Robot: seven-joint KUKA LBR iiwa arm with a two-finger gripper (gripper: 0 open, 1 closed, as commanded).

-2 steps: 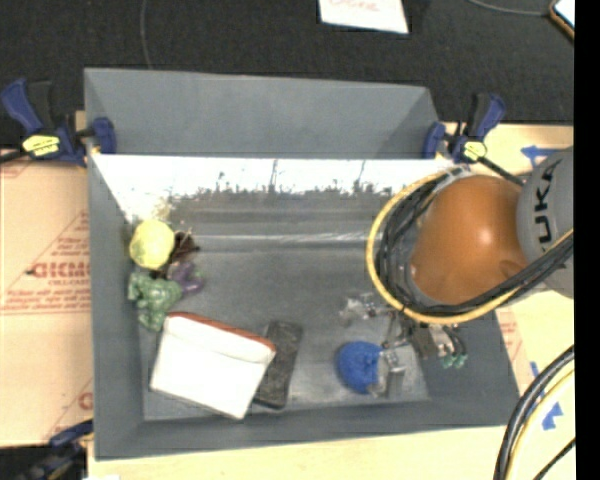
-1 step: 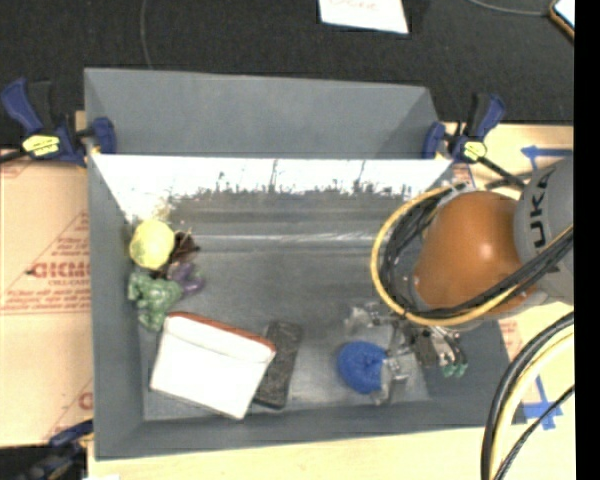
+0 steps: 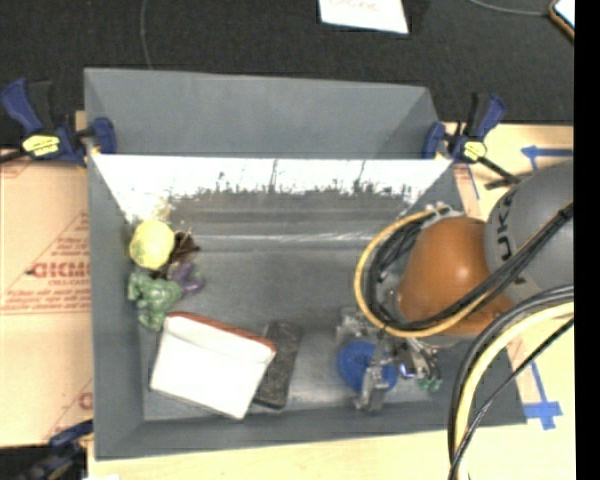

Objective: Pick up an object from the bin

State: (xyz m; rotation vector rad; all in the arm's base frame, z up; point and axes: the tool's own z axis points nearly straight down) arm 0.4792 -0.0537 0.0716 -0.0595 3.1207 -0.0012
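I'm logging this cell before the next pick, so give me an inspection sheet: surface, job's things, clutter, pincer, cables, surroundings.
Surface: grey metal bin, dark scuff marks on its far wall.
Job's things: blue round object at the front right.
Clutter: yellow ball, green lumpy toy and small purple piece by the left wall; white flat box with a red-brown edge and dark grey flat bar at the front.
Grippers: pincer low at the front right, beside the blue round object.
Cables: black and yellow cables looped round the orange wrist cover.
Surroundings: white paper sheet beyond the far wall.
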